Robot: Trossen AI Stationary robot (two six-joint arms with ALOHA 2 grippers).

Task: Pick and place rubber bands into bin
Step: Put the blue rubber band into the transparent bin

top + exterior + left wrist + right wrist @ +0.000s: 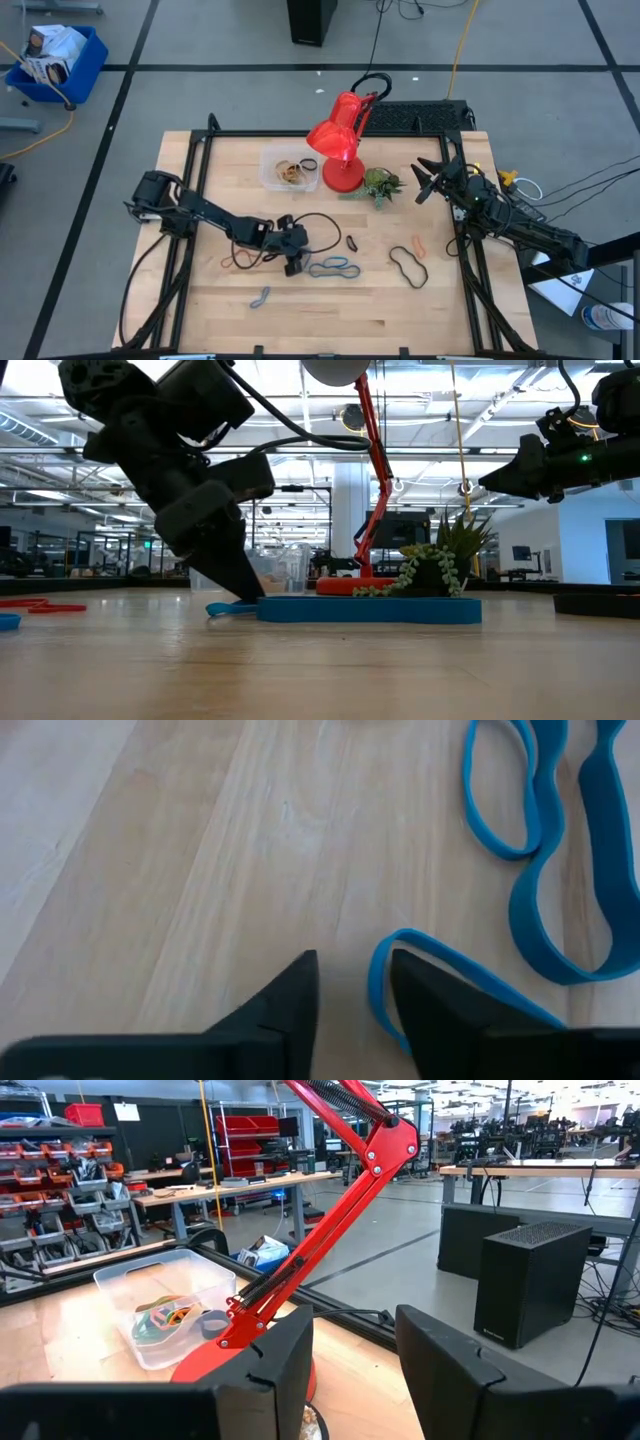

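On the table [200, 300], the lamp [338, 140] stands beside the bin [270, 172], which holds several bands. The left gripper [293, 262], fingers slightly spread, touches down at the small blue band's [335, 267] back end; that band lies lengthwise roughly front-to-back. The right gripper [425, 181] hovers spread near the plant [380, 185]. No readable writing.

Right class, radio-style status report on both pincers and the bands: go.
Left pincer open, down at table, tips straddling blue band. Right pincer open, waiting raised by plant. Bin holds some bands; others loose. Lamp beside bin.
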